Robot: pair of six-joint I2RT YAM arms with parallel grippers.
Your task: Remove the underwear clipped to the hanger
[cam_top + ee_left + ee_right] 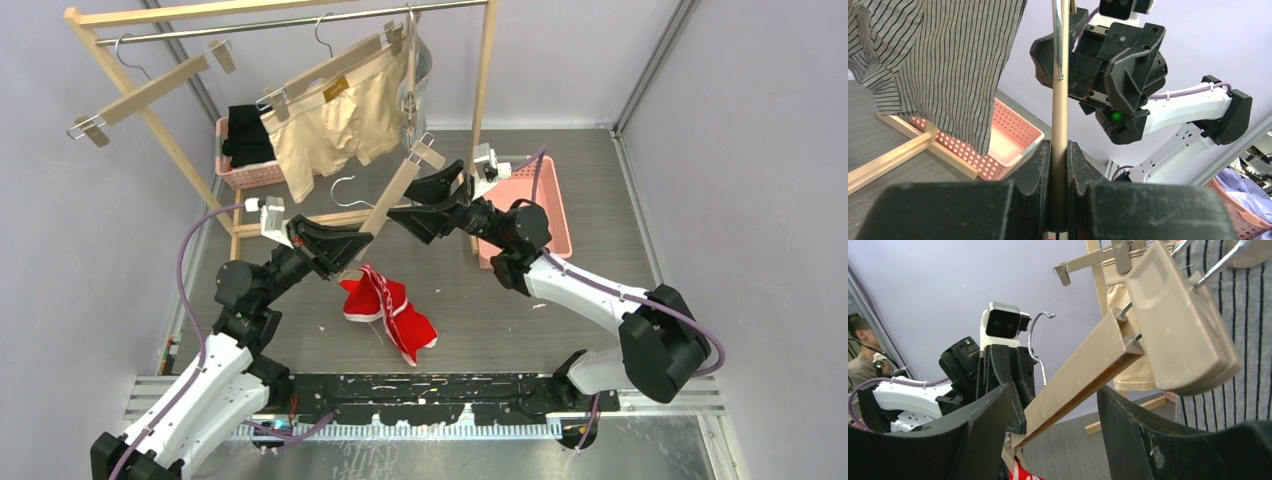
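Left claw (pixel 1059 155) pinching hanger (pixel 1062 115); right claw (pixel 1054 390) spread around it (clip end); red underwear (pixel 390 312) hanging from its lower clip.

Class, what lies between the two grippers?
A wooden hanger bridges them: the left gripper clamps its lower end, and the right gripper's open jaws straddle its upper end. The top external view shows it.

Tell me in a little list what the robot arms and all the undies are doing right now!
Left gripper: shut on the wooden hanger
Right gripper: open, one jaw each side of that hanger's bar
Red underwear: clipped to the held hanger, hanging above the table
Beige underwear: clipped up, hanging from the rail
Striped underwear: hanging up
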